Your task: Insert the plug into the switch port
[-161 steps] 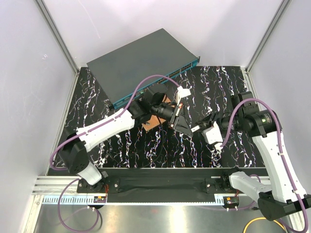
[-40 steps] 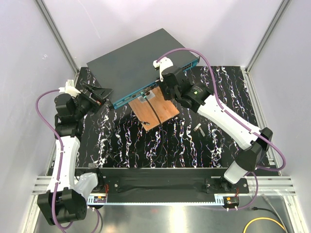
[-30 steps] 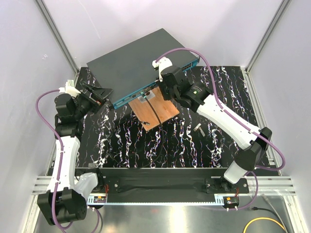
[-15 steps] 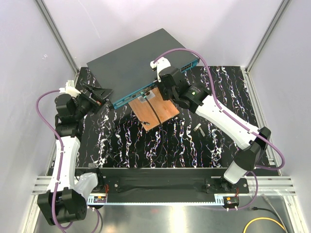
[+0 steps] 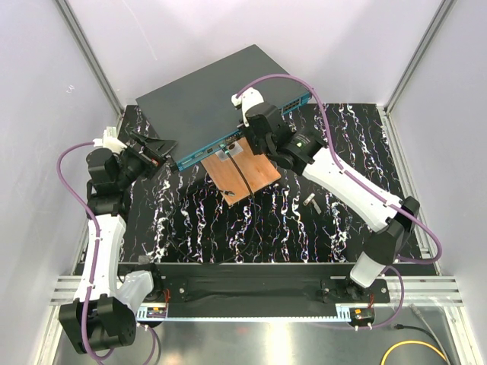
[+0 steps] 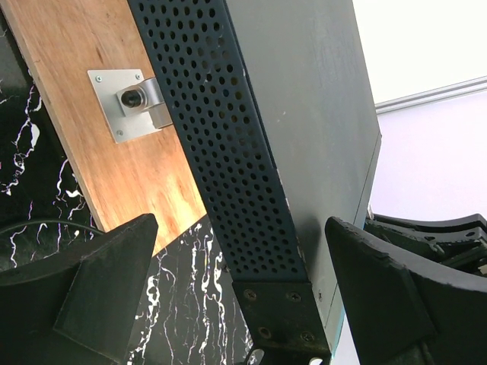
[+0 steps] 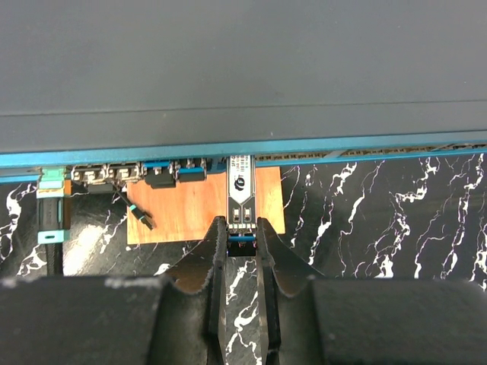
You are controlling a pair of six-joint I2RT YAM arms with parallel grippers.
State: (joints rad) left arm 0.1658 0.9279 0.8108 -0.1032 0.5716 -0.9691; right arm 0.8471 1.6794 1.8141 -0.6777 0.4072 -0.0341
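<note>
Though at switch (image 7: 243,68), plug (image 7: 241,192) over board (image 7: 190,209).

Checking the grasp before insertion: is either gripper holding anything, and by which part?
The right gripper pinches the plug by its rear end, its nose at the switch. The left gripper is open, holding nothing.

Plug (image 7: 241,192) tip hidden under switch (image 7: 228,68)

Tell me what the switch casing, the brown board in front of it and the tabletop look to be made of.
The switch: painted sheet metal, matte dark grey, going by the punched vent holes and screws along its side. The board: likely wood or veneer, as streaky grain shows. The tabletop: black with white veins and some sheen. It looks like marble but may only be printed.
</note>
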